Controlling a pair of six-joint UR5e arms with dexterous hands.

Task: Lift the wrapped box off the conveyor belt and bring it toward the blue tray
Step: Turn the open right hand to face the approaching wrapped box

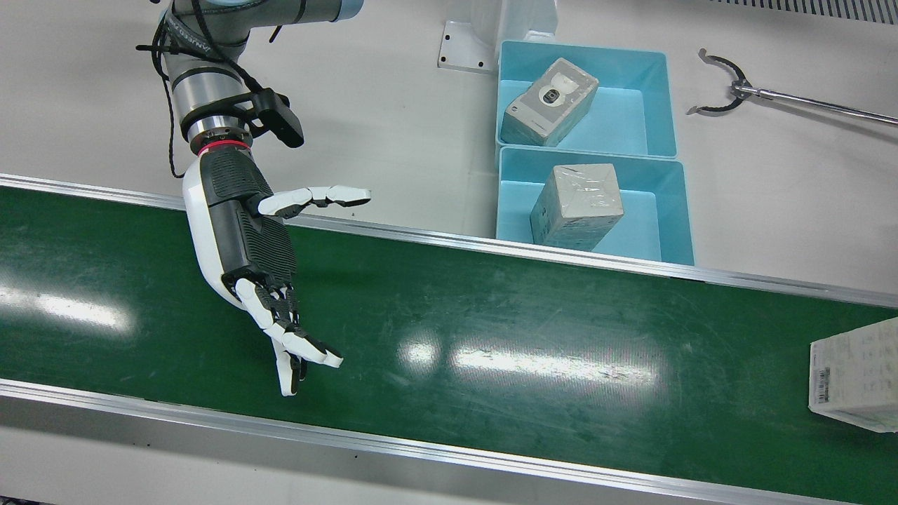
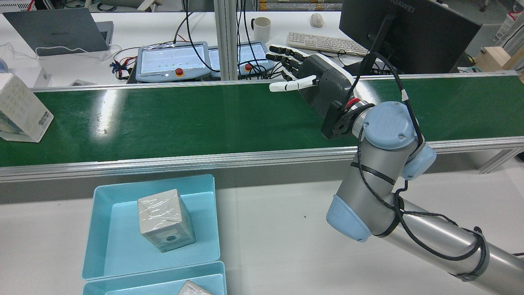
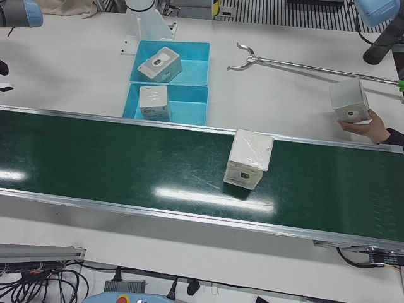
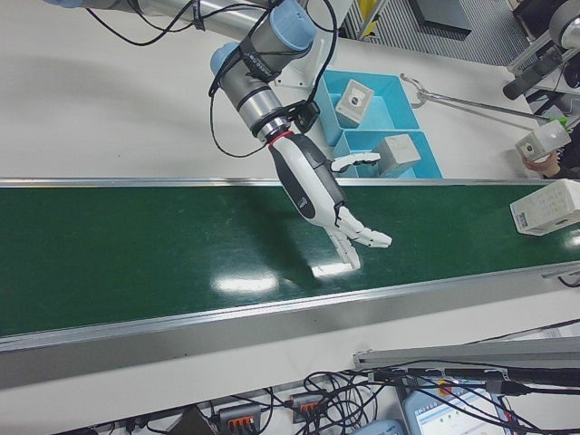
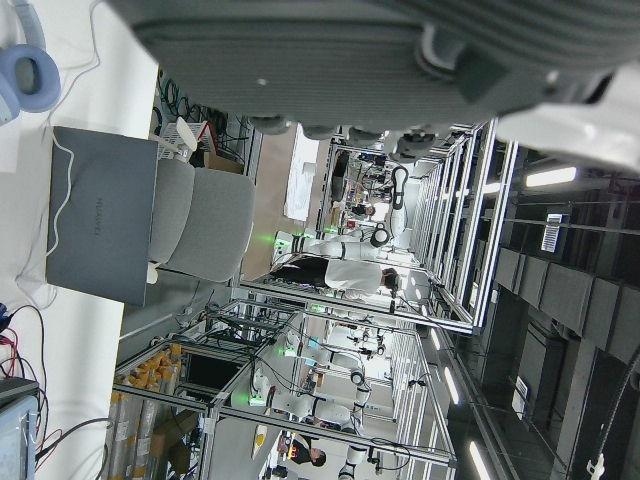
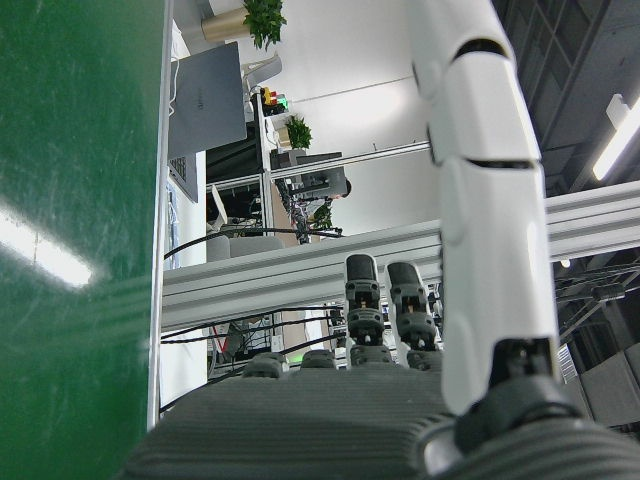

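Over the conveyor belt [image 1: 491,315], the right robot hand [image 1: 245,238] hovers empty with fingers spread, well apart from the wrapped box [image 1: 856,382] at the belt's far end, so the approach step appears pending and calls for closing that gap.

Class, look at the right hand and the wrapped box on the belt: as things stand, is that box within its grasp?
Probably not yet. The right hand hangs open over the conveyor belt, while the wrapped box sits far along it. Nothing lies between them.
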